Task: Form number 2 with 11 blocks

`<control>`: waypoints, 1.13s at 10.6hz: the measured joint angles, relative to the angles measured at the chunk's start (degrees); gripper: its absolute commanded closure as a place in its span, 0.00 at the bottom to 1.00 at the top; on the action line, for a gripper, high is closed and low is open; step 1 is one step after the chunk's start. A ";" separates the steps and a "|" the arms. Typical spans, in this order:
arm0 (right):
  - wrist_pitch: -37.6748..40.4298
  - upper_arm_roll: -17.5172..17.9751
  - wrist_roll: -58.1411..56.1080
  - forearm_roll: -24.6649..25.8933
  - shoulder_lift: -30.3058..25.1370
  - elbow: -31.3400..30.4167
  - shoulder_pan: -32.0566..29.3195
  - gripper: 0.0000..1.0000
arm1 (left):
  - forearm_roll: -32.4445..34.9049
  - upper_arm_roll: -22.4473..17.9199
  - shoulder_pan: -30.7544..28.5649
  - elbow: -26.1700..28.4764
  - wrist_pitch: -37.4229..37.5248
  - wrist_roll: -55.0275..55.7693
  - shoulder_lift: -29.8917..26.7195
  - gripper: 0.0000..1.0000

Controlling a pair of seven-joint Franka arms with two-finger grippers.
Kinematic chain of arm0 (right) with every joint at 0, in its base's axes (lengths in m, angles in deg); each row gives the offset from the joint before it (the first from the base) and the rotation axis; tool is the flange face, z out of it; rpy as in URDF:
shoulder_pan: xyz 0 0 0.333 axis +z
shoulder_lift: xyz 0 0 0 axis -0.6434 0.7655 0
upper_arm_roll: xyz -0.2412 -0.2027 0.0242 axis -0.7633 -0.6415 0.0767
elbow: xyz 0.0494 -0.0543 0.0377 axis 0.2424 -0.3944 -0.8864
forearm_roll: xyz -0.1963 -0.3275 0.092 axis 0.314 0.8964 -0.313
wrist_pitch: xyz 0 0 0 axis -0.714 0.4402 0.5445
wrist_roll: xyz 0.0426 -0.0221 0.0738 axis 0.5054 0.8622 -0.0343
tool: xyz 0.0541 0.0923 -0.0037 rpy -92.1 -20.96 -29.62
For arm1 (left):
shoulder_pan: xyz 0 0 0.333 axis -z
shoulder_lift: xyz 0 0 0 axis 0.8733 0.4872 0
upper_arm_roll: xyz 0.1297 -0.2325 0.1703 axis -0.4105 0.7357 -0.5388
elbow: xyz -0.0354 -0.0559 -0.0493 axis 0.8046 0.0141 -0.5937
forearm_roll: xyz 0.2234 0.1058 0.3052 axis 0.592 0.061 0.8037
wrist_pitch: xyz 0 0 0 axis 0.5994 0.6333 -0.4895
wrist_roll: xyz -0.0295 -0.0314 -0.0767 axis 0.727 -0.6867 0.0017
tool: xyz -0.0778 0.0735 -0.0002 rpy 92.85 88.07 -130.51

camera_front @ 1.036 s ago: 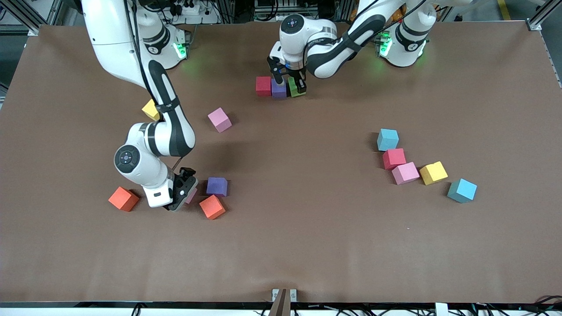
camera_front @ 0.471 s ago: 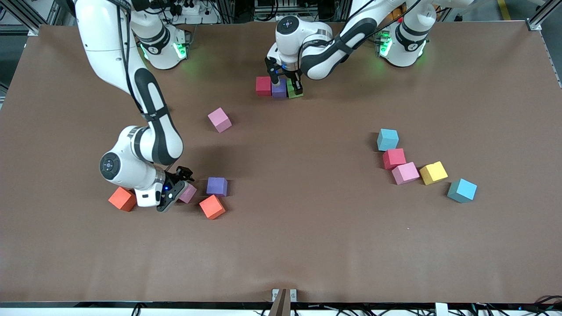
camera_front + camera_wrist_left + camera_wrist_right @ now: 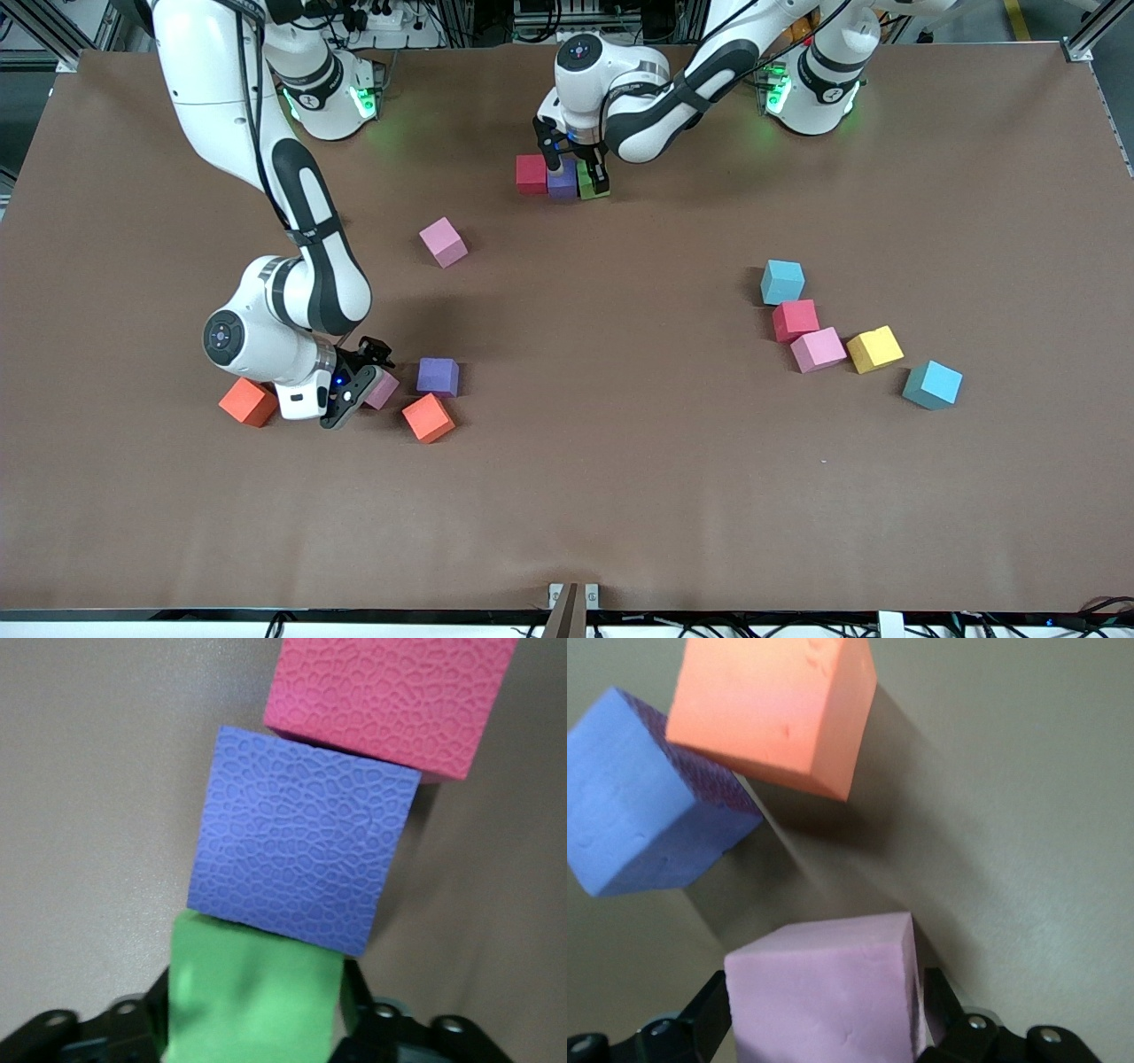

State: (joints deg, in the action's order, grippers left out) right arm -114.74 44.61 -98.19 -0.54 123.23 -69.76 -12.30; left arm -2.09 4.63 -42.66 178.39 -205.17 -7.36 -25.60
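On the brown table [image 3: 620, 487] many blocks lie loose. In the middle of the front view, toward the left arm's end, five of them make a group: a light blue block [image 3: 782, 282], a red one [image 3: 795, 320], a pink one [image 3: 818, 349], a yellow block [image 3: 874, 348] and a second light blue block [image 3: 932, 385] lowest in the group. A lone pink block [image 3: 443, 241] lies in the upper middle.

At the top centre, three blocks stand edge to edge in one row: the red block [image 3: 532, 174] toward the right arm's end, the purple block [image 3: 562, 181] in the middle and the green block [image 3: 588, 187] toward the left arm's end. Of the number 2 there is only this row.

The left arm reaches from its base with the elbow bent, the wrist pointing down. The left gripper [image 3: 581, 175] is low around the green block. I cannot tell if it pinches the block or not.

The right arm stretches long toward the lower part of the view, its wrist tilted. The right gripper [image 3: 359, 383] is down at the small pink block [image 3: 384, 390], which lies on the table. I cannot tell if it presses this block. Close around are the second purple block [image 3: 438, 376], an orange block [image 3: 428, 417] and, beside the wrist, another orange block [image 3: 247, 401].
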 measured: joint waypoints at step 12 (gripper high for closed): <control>14.09 -0.31 10.22 9.35 -0.33 13.30 0.34 0.90 | -2.37 34.81 -34.99 -1.47 11.34 2.25 -4.14 0.00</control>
State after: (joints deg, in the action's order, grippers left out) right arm -100.64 44.31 -87.97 8.81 122.90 -56.46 -11.96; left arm -4.46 39.44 -77.65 176.92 -193.83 -5.10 -29.74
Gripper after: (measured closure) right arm 0.410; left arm 0.000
